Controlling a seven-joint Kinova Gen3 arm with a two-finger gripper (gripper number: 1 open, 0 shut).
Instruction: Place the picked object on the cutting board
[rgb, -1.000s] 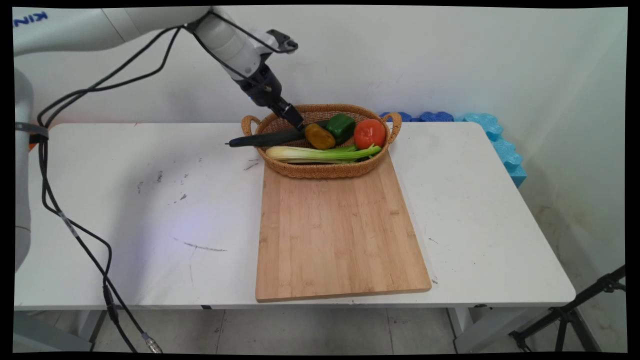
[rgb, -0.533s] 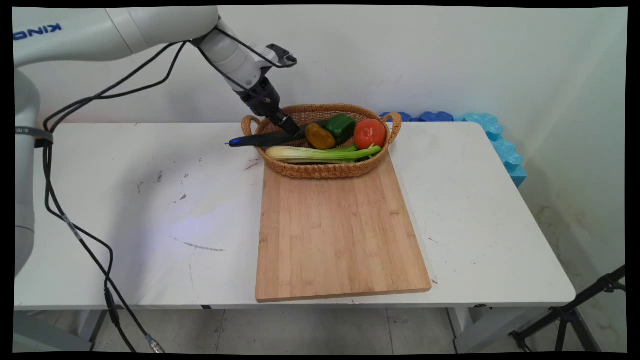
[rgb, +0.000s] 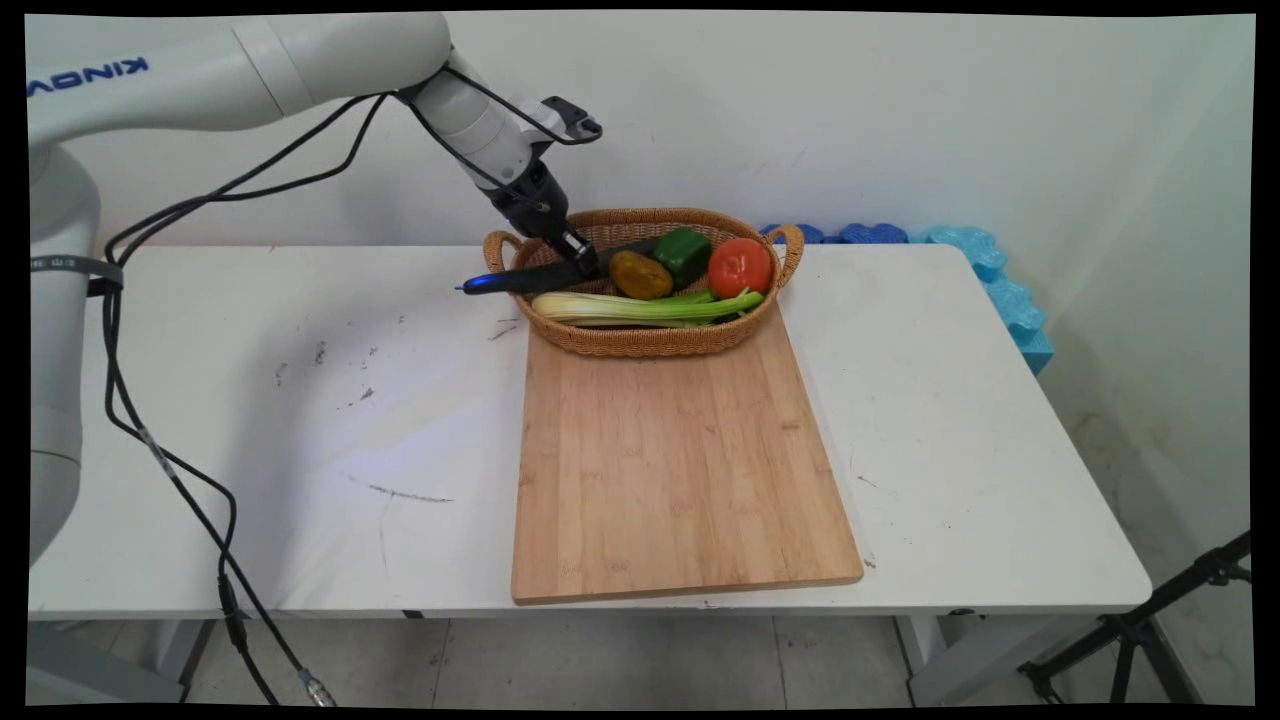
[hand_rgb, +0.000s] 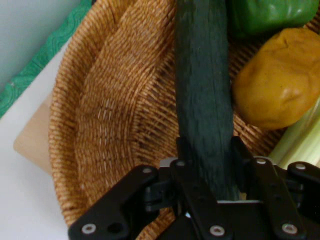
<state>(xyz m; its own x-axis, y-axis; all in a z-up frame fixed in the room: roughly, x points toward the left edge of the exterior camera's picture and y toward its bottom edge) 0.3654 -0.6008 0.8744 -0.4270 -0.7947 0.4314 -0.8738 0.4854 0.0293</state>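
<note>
Fingers (hand_rgb: 186, 155) of your gripper (hand_rgb: 207, 172) sit closed against both sides of the dark green cucumber (hand_rgb: 202, 95), so you have it clamped near its middle; in the main view the gripper (rgb: 578, 258) meets it just inside the left rim of the wicker basket (rgb: 640, 340).

You can see the cucumber (rgb: 535, 277) lying nearly level, its far end pointing out past the basket's left handle over the white surface (rgb: 300, 420). Whether it rests on the rim or is lifted just clear of it, you cannot tell from these views.

As for progress, judging only from how things lie: you have a hold on the cucumber, but it is not yet out of the basket. The yellow-brown potato (rgb: 640, 273), green pepper (rgb: 682, 251), tomato (rgb: 740, 267) and celery (rgb: 645, 306) all lie inside the basket, the potato just beside the cucumber. The wooden cutting board (rgb: 680, 470) in front of the basket runs on under it, so the basket stands on the board.

For writing, the only lettering you can read is KINOVA in blue on the arm's white link at the upper left; nothing on the basket, board or vegetables carries a label you can make out.
</note>
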